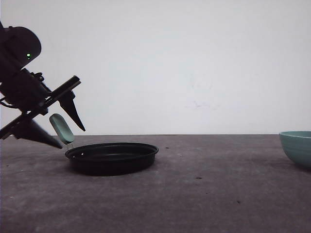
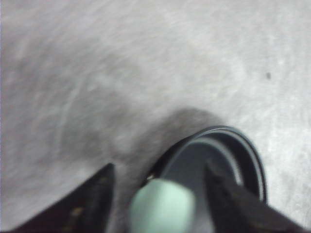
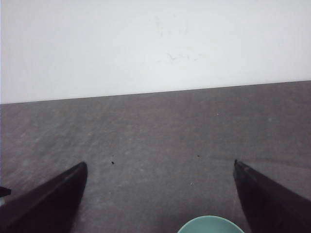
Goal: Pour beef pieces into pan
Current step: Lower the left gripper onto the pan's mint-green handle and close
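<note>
While my left gripper point(image 1: 68, 137) jaws gape around pan point(image 1: 112, 157) handle point(image 1: 61, 128), misaligned closing may skid pan toward worktop's left edge; right gripper point(image 3: 158, 194) jaws wide, empty.

Black pan point(image 1: 112, 156) with pale mint-green handle point(image 1: 61, 128); teal ribbed bowl point(image 1: 296, 147); mottled grey table point(image 1: 204, 194)

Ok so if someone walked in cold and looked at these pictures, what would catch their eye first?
Probably the black pan sitting left of centre on the dark table, its mint-green handle angled up between the open fingers of the left gripper. After that, the teal bowl cut off at the far right edge, with the right gripper spread open above it.
</note>
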Tool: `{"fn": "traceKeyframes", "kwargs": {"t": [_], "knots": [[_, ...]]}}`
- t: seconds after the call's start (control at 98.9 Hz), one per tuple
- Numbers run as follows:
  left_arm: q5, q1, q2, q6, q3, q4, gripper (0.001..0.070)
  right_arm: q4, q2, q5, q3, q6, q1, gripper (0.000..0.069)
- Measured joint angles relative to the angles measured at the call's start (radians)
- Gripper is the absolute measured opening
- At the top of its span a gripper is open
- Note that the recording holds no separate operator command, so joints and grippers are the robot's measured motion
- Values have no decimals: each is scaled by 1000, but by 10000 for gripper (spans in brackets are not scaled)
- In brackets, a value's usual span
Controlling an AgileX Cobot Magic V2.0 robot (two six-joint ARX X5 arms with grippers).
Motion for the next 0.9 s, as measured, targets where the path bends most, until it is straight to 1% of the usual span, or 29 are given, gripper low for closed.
{"fn": "traceKeyframes", "kwargs": {"t": [0.101, 0.172, 0.354, 0.415, 0.597, 0.637, 0.738, 0.9], "knots": [[-27, -16, 0, 4, 0, 1, 227, -18, 0, 0, 0, 0, 0, 599], [-31, -21, 0, 6, 0, -3, 201, -35, 0, 0, 0, 0, 1, 599], [-33, -32, 0, 8, 0, -31, 190, -47, 0, 0, 0, 0, 1, 599], [-33, -32, 0, 18, 0, -55, 190, -48, 0, 0, 0, 0, 3, 599], [-34, -34, 0, 99, 0, -122, 190, -47, 0, 0, 0, 0, 4, 599], [-42, -34, 0, 118, 0, -130, 190, -47, 0, 0, 0, 0, 4, 599], [-55, -35, 0, 142, 0, -132, 189, -47, 0, 0, 0, 0, 4, 599], [-56, -36, 0, 150, 0, -118, 126, -47, 0, 0, 0, 0, 4, 599]]}}
